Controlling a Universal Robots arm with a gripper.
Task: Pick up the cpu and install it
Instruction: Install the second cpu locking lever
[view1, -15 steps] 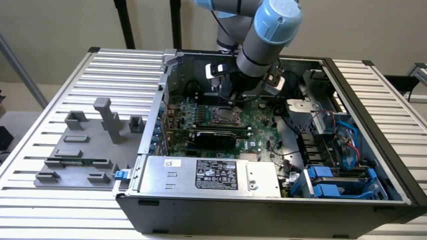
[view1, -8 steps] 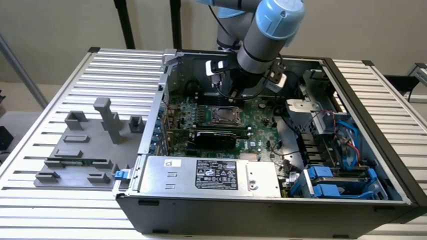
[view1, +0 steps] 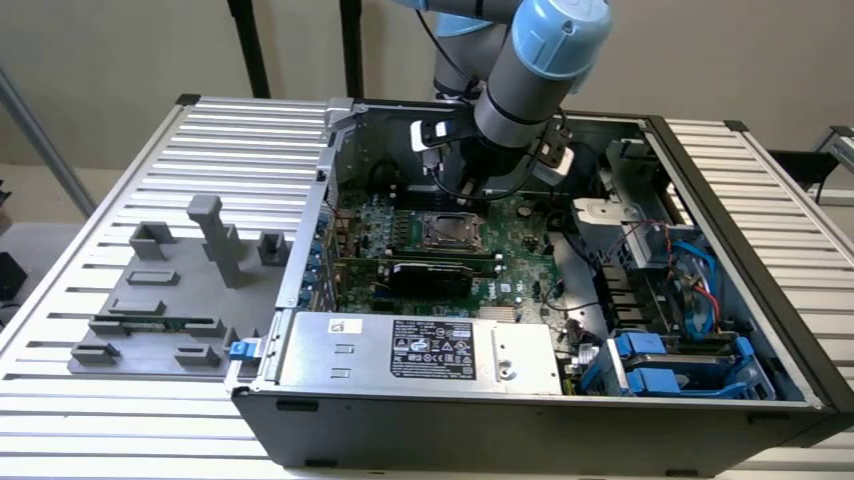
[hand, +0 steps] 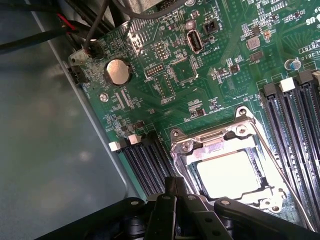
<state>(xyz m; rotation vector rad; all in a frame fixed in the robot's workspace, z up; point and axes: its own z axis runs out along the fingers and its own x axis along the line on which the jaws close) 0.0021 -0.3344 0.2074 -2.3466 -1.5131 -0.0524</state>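
The cpu (hand: 227, 173), a flat square chip with a silvery-white top, lies seated in the metal-framed socket (hand: 176, 146) on the green motherboard (hand: 165, 75). My gripper (hand: 176, 189) hangs just above the board at the socket's edge, shut, with nothing between its black fingers. In the exterior view the arm (view1: 523, 90) reaches down into the open computer case, and the socket (view1: 447, 232) lies just below the wrist.
Black memory slots (hand: 142, 160) flank the socket on both sides. A coin battery (hand: 118, 71) and cables (hand: 75, 30) sit near the case wall. A silver power supply box (view1: 420, 350), blue drive bays (view1: 661, 365) and a grey fixture with a green memory stick (view1: 154, 325) also show.
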